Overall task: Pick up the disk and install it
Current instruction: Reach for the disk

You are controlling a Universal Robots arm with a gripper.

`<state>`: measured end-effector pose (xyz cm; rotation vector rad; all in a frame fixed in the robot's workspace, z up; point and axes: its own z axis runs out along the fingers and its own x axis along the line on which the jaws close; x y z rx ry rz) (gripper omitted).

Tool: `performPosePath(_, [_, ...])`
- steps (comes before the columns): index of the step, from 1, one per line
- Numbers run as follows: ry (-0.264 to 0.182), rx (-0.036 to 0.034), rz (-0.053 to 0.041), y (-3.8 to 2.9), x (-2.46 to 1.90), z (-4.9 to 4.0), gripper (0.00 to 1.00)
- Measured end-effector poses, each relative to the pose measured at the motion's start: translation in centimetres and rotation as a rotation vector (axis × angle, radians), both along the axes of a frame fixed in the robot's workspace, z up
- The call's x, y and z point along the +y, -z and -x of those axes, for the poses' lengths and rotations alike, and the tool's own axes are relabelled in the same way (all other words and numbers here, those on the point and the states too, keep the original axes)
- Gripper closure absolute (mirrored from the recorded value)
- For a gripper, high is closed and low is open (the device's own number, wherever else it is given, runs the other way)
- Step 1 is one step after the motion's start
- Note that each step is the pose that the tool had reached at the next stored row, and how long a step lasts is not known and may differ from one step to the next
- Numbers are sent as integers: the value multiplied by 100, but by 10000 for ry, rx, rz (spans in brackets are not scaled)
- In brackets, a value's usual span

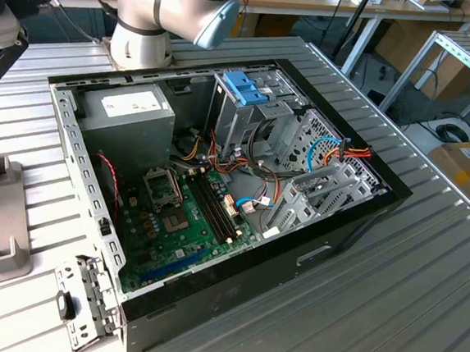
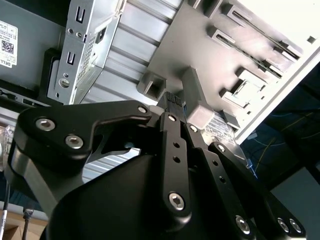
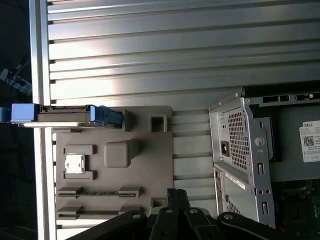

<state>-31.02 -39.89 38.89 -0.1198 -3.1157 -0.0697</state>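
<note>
On grey fixture — disk edge-on, claw apart.

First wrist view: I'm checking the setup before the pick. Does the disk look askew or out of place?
The disk stands on edge in a slot at the rim of the grey fixture, straight along it. One blue end of its carrier juts past the fixture and beyond the edge of the table, which looks odd. The gripper is apart from it.
</note>
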Motion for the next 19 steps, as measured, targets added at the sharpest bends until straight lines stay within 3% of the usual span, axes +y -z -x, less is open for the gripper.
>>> performPosePath(19, [1,0,0,13,0,168,90])
